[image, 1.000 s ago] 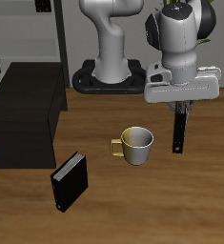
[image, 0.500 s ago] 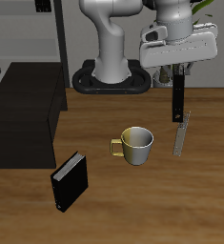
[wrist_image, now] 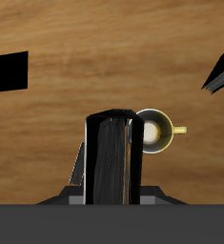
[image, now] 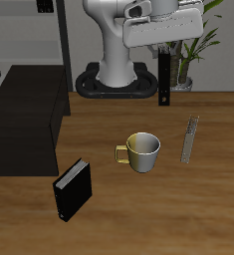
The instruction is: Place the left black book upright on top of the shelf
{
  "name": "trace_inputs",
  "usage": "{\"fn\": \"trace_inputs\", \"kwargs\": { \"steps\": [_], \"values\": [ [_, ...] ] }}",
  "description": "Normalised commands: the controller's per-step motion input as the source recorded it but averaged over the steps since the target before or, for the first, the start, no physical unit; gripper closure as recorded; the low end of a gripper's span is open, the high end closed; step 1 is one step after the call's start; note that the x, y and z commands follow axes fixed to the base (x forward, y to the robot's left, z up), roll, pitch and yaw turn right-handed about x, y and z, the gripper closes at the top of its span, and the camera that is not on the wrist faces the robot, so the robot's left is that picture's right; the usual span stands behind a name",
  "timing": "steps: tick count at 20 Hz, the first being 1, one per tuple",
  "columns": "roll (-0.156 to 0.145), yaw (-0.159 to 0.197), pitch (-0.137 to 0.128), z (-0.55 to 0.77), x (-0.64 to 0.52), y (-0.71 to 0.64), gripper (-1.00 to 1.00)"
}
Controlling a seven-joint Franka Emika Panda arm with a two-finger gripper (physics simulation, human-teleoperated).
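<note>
"Left black book (image: 165,82): where is it, and what has hold of it?"

"It hangs upright in the air, clear of the table (image: 218,199) and in front of the robot base (image: 114,82). The gripper (image: 165,52) is clamped on its top end, with the fingers closed only as far as the book's thickness. The lower end hangs free."

"And the scene in the exterior view, left to right?"

"The shelf (image: 27,118) comes first. Its flat top is bare, and its front corner lies toward the table's front. Just past that corner lies the second black book (image: 74,189), near the front edge. Next is the mug (image: 140,151), about mid-table, with its handle toward the shelf. The held book hangs above and behind the mug, well apart from it. After that the grey book (image: 191,139) stands upright beside the mug, not touching it. The plant (image: 193,55) stands at the back."

"What room is open?"

"Bare wood lies between the mug and the shelf's side edge. The air between the held book and the shelf top holds only the robot's own column, farther back."

"And the wrist view?"

"The book's spine fills the middle, with the mug just beyond its edge."
</note>
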Motion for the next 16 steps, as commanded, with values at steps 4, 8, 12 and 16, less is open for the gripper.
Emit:
{"fn": "trace_inputs", "kwargs": {
  "steps": [4,8,12,16],
  "values": [
    [-0.07,0.023,-0.045,0.39,-0.15,-0.66,1.0],
    [-0.074,0.02,-0.016,0.22,-0.13,-0.68,1.0],
    [-0.092,0.023,-0.013,0.24,-0.03,-0.74,1.0],
    [-0.121,-0.058,-0.009,0.24,-0.03,-0.92,1.0]
  ]
}}
